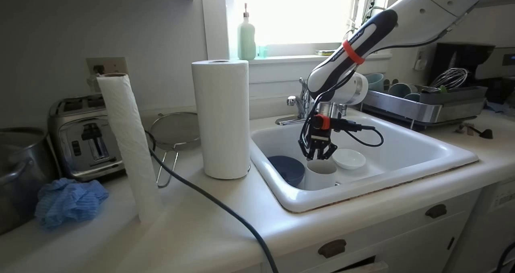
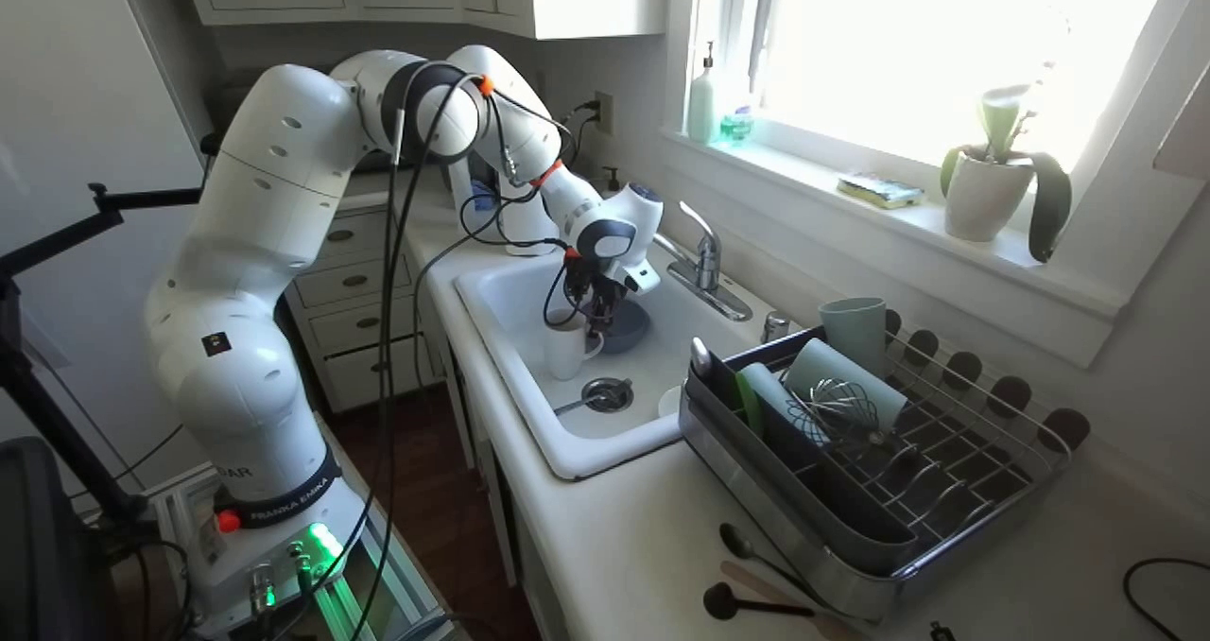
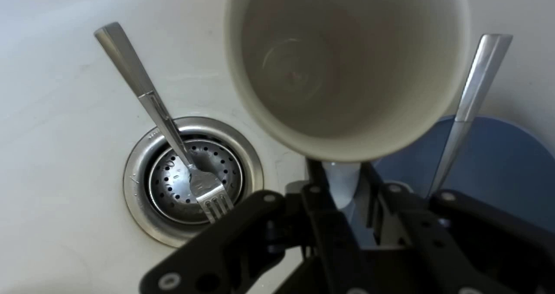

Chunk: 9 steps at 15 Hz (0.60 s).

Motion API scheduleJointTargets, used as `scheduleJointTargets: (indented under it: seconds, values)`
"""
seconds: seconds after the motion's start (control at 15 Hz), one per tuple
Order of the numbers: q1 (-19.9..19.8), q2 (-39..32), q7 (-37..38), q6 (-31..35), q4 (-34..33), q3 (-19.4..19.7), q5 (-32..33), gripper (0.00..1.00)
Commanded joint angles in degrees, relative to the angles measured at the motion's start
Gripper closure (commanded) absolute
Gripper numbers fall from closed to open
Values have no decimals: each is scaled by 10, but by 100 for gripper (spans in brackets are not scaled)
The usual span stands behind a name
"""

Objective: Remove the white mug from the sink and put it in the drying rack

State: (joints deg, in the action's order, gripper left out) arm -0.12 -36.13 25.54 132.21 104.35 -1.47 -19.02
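Observation:
The white mug (image 1: 320,179) stands upright in the white sink (image 1: 382,185), near its front wall. It also shows in an exterior view (image 2: 563,353) with its handle toward my gripper (image 2: 597,327). In the wrist view the mug's (image 3: 342,64) open mouth fills the top middle. My gripper (image 3: 340,172) has its two fingers close together on either side of the mug's handle, shut on it. The cup's base is hidden in the wrist view, so I cannot tell whether it touches the sink floor. The grey drying rack (image 2: 775,518) stands right of the sink.
A dark blue bowl (image 1: 287,169) with cutlery sits beside the mug. A white dish (image 1: 349,159) lies in the sink. A fork (image 3: 164,125) lies across the drain. The faucet (image 2: 707,253) stands behind. The rack holds blue cups (image 2: 854,334) and a whisk (image 2: 841,409).

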Motion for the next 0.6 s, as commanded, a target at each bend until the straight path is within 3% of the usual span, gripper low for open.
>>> scheduleJointTargets:
  seconds: [0.0, 0.53]
  values:
    - [5, -10, 13, -27, -23, 6, -13, 95]
    - [-4, -13, 33, -101, -63, 6, -24, 95]
